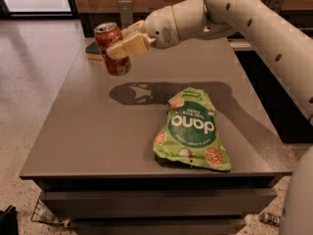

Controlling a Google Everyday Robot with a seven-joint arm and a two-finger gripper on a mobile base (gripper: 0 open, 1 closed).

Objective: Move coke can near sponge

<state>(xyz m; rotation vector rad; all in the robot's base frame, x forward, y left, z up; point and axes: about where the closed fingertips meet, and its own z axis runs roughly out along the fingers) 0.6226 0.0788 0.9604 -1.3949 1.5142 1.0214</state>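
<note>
- The pincer (119,42) hung over the far left part of the bench (98,131), clenched on the coke can (117,65) about its middle.
- Its fingers (128,45) were flat, cream-coloured slabs with a matte plastic look. One lay across the near face of the can and the other showed behind it.
- The coke can was a small red-orange cylinder with a silver metal top, a pull tab and white markings. It sat between the fingers, tilted a little, its top leaning away from the wrist.
- The can's base seemed clear of the bench, with a dark shadow (146,92) lying apart from it, below the pincer and nearer the camera.
- The sponge (92,49) lay just behind the pincer on its outer side, mostly hidden by the can. A dark green rough layer showed over a thin yellow edge. It did not touch the can.
- Behind the pincer ran the arm (244,13), made of smooth, rounded off-white shells with small dark round holes.
- The snack bag (191,129) lay flat well apart from the pincer, toward the camera and under the arm's side. It was glossy, crinkled green film with white lettering and printed round crisps.
- The bench top was a smooth, dull grey-brown slab with square edges and faint reflections.
</note>
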